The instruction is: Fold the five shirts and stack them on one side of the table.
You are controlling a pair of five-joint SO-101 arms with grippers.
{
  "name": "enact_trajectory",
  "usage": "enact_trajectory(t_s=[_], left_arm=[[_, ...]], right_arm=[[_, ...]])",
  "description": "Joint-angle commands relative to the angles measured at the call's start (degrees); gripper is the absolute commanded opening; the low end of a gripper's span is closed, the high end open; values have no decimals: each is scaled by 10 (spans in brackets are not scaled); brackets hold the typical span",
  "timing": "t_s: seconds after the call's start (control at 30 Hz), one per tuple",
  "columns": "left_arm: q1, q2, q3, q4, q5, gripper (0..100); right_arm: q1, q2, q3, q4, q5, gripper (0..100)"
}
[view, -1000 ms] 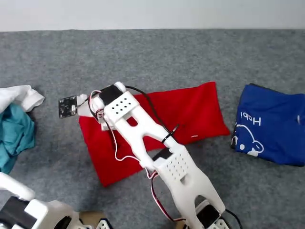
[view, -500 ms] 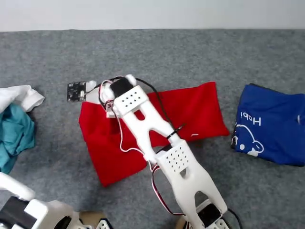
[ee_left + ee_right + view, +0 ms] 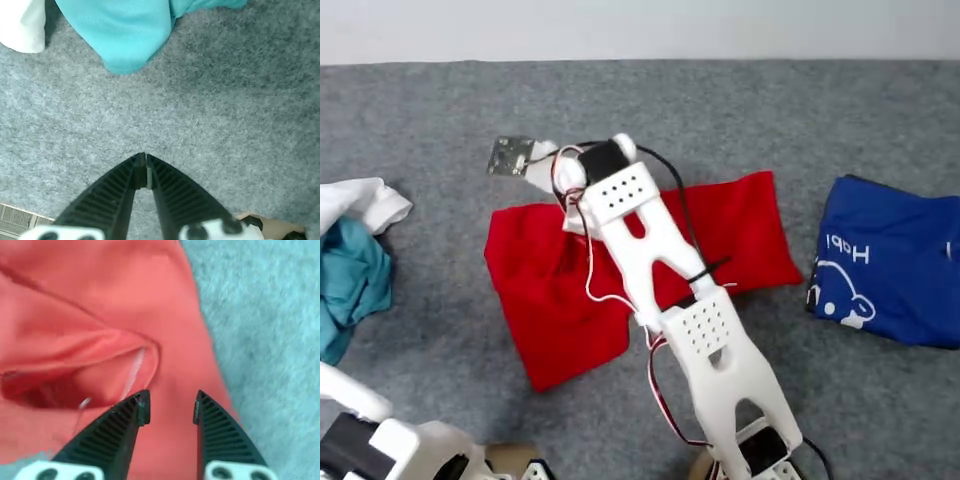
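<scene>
The grey carpeted counter [image 3: 720,120] is being crossed at its middle by the rumpled red cotton shirt [image 3: 550,290], its long axis lying side to side, one end looking doubled over and creased. The right gripper [image 3: 171,407] is being held just above the shirt's far left part, jaws parted, with a gaping red fold just ahead of the tips. The left gripper [image 3: 145,167] is being kept pinched together on nothing over bare counter near the teal jersey shirt [image 3: 135,30], well apart from the red one.
</scene>
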Motion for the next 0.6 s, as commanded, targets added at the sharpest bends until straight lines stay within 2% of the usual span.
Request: enact_trajectory(t_s=[0.0, 0.23, 0.4, 0.57], left_arm=[[2, -22, -1, -4, 0, 5], [2, -22, -1, -4, 0, 5], [1, -22, -1, -4, 0, 5], [1, -22, -1, -4, 0, 5]], right_arm=[[-24, -62, -27, 36, -48, 158], [-85, -125, 76, 36, -81, 158], [-113, -188, 175, 36, -130, 160], [-135, -204, 219, 34, -143, 161]])
